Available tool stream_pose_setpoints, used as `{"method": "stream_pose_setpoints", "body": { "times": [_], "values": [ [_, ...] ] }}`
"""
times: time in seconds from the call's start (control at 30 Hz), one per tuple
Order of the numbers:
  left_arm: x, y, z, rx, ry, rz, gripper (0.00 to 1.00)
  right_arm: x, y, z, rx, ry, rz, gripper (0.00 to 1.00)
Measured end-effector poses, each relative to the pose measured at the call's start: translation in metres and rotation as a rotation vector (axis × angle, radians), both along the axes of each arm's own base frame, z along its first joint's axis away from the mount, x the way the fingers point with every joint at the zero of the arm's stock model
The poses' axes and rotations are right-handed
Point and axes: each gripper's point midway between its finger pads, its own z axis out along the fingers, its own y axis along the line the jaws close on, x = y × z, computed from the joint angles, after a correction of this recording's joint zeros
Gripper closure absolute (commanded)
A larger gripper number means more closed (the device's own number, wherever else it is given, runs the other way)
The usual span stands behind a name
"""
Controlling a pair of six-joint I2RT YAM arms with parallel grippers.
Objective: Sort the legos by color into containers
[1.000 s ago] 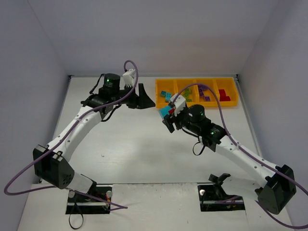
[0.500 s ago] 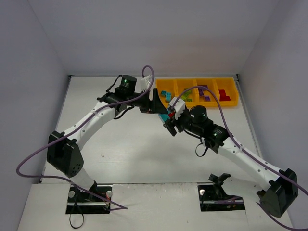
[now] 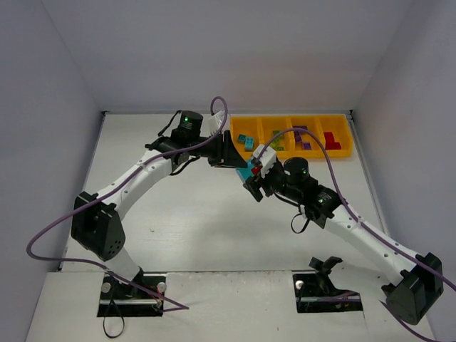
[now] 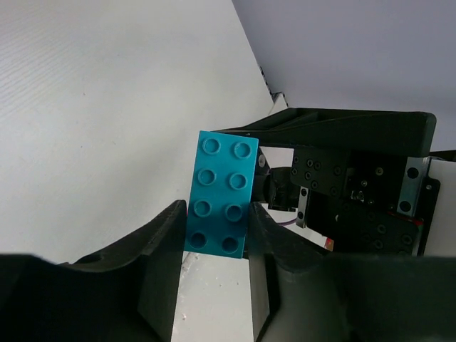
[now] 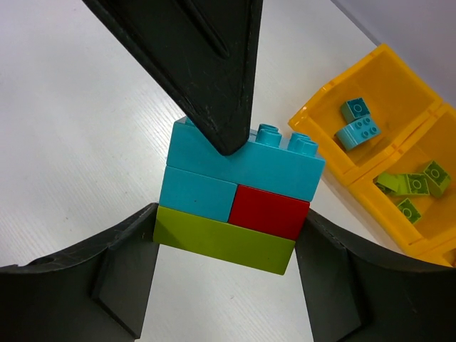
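Note:
A cluster of legos [image 5: 235, 206] hangs above the table: a lime brick [image 5: 221, 242] at the bottom, a teal and a red brick [image 5: 269, 210] in the middle, and a long teal brick [image 4: 219, 192] on top. My right gripper [image 5: 228, 235] is shut on the lime brick's ends. My left gripper [image 4: 216, 228] is shut on the sides of the top teal brick. In the top view both grippers meet at the cluster [image 3: 249, 171], just in front of the left end of the orange-yellow containers tray [image 3: 233, 139].
The tray's compartments hold teal bricks [image 3: 246, 140], lime bricks [image 3: 276, 139], purple bricks [image 3: 305, 139] and red bricks [image 3: 331, 139]. One left finger [image 5: 206, 64] crosses the upper part of the right wrist view. Walls enclose the table at the back and both sides.
My left arm swung right from the back of the table to the cluster and its jaws closed on the top teal brick. The right arm with the cluster barely moved.

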Motion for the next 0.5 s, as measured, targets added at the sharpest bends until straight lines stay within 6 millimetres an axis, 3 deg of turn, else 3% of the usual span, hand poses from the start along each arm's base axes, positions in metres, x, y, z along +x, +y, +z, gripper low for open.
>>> {"method": "stream_pose_setpoints", "body": {
  "times": [0.2,0.3,0.33,0.37,0.5],
  "values": [
    [0.0005,-0.0010,0.0001,-0.010,-0.007,-0.005,0.88,0.0002,-0.0016,-0.0011,-0.002,-0.002,-0.007,0.83],
    [0.0011,-0.0014,0.0007,-0.014,-0.012,-0.006,0.90,0.0008,-0.0019,-0.0002,0.001,-0.004,-0.011,0.71],
    [0.0015,-0.0016,0.0009,-0.016,-0.015,-0.006,0.90,0.0010,-0.0020,0.0000,0.002,-0.003,-0.014,0.60],
    [0.0019,-0.0019,0.0004,-0.017,-0.018,-0.006,0.90,0.0012,-0.0021,0.0000,0.005,-0.002,-0.017,0.56],
    [0.0033,-0.0028,-0.0025,-0.024,-0.025,-0.004,0.90,0.0014,-0.0024,-0.0026,0.012,0.020,-0.032,0.46]
  ]
}}
